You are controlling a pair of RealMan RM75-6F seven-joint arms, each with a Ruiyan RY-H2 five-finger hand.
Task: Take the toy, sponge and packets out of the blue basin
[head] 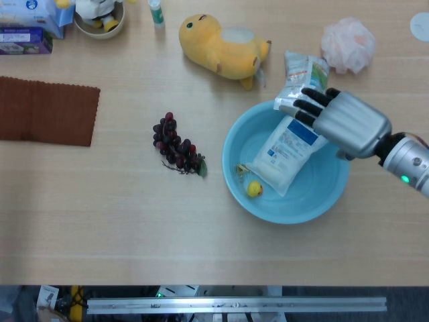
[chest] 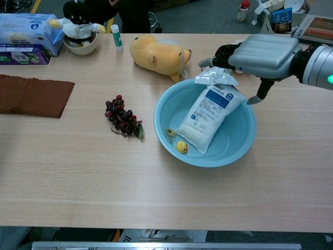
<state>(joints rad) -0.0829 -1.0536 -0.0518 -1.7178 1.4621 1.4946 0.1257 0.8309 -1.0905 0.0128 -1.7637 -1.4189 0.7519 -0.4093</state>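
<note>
The blue basin (head: 315, 184) (chest: 234, 134) holds a white and blue packet (head: 283, 153) (chest: 207, 116), which leans on its far wall. A small yellow duck toy (head: 254, 189) (chest: 181, 147) sits at the basin's near left. My right hand (head: 343, 122) (chest: 260, 53) hovers over the basin's far right edge. It is open, with fingers stretched above the packet's upper end. A silver-green packet (head: 305, 75) (chest: 215, 77) leans on the basin's far rim. The pink sponge (head: 347, 44) rests further back right. My left hand is not visible.
A yellow plush (head: 221, 45) (chest: 156, 52) lies behind the basin's left. Dark grapes (head: 177, 149) (chest: 123, 120) sit left of the basin and a brown cloth (head: 47, 111) (chest: 32, 95) at the far left. Boxes, a bowl with a figure and a small bottle line the back left edge.
</note>
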